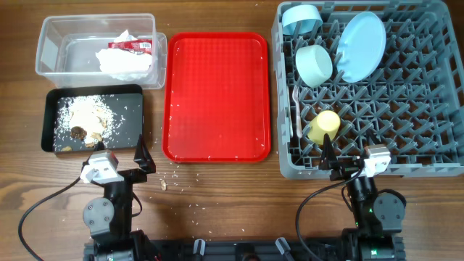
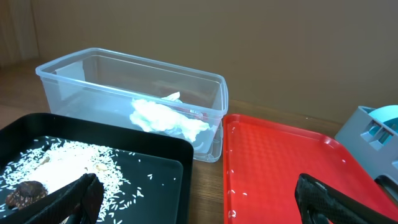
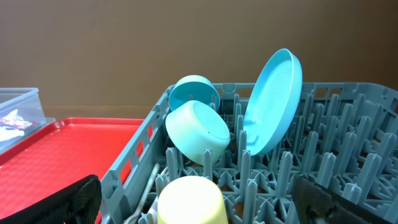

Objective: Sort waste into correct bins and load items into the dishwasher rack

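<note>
The clear tub [image 1: 51, 54] holds the white napkin [image 1: 125, 64] and red sachet [image 1: 130, 45]; the tub also shows in the left wrist view [image 2: 81, 78]. The black tray [image 1: 51, 123] holds rice and brown scraps [image 1: 87, 119]. The grey rack [image 1: 428, 109] holds two blue bowls [image 1: 313, 65], the blue plate [image 1: 360, 47], the yellow cup [image 1: 323, 126] and white cutlery [image 1: 296, 109]. My left gripper [image 1: 119, 154] is open and empty near the front of the black tray [image 2: 155, 152]. My right gripper [image 1: 346, 156] is open and empty at the rack's front edge, in front of the cup [image 3: 189, 199].
The flat red tray [image 1: 217, 94] lies between the bins and the rack, with a few rice grains on it. Loose grains and a small brown scrap [image 1: 164, 185] lie on the wooden table in front of it.
</note>
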You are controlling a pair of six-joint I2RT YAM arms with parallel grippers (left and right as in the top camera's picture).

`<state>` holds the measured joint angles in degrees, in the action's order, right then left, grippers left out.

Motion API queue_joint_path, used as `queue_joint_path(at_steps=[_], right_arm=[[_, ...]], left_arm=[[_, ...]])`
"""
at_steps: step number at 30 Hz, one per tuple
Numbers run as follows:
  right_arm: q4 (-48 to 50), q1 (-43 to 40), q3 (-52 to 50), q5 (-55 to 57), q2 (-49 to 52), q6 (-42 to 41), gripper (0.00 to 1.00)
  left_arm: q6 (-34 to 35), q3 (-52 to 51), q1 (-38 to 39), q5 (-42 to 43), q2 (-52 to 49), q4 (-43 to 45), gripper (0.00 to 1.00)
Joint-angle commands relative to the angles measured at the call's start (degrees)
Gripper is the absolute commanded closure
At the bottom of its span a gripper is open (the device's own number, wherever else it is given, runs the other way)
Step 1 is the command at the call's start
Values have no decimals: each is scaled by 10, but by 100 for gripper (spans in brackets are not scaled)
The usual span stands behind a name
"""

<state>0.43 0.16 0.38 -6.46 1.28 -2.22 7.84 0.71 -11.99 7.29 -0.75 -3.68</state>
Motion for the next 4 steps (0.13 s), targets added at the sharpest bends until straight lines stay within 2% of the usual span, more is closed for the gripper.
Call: queue_joint_path(at_steps=[1,4], right_arm=[[1,-2,-1,-11,-3,6,0],[1,-2,-1,-11,-3,6,0]], left_arm=[[3,-4,3,-3,6,-2,0],[3,-4,3,-3,6,-2,0]])
